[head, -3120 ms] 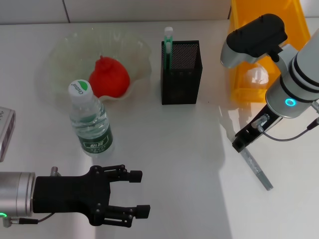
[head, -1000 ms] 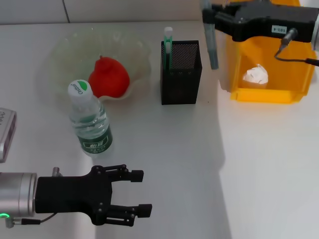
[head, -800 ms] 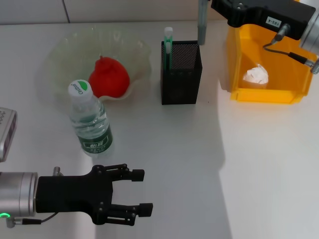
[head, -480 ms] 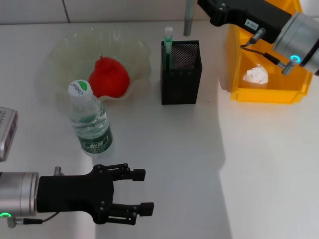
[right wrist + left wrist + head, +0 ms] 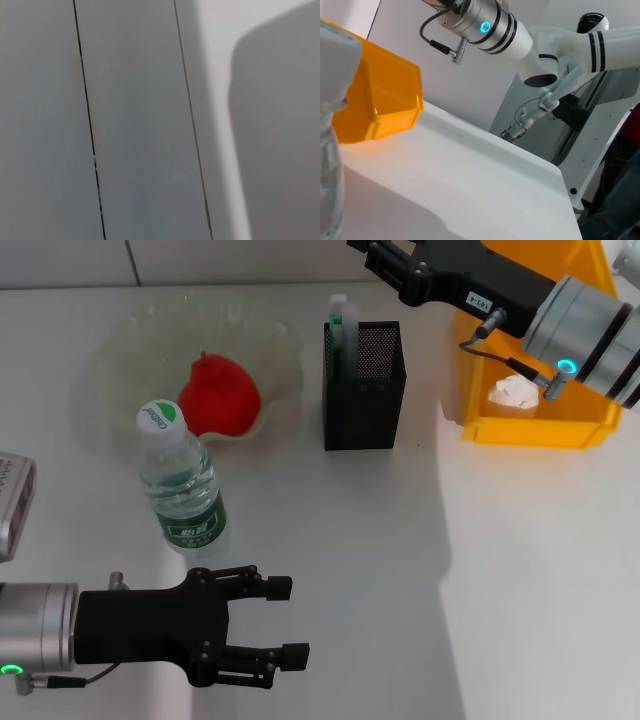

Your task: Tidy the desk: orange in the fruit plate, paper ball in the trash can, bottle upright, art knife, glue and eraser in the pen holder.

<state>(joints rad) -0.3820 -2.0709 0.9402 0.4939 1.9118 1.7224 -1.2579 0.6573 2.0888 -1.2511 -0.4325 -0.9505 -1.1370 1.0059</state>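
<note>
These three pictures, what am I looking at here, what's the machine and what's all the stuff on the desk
It's a two-armed robot tidying a white desk. The overhead picture comes from a camera on its head; the other two come from cameras on its wrists. The left gripper waits open at the near edge. The right gripper reaches over the black mesh pen holder; whether it holds anything can't be seen. A red fruit lies in the clear plate, a water bottle stands upright, and a paper ball sits in the yellow bin. The right wrist picture shows only blank grey surfaces.
</note>
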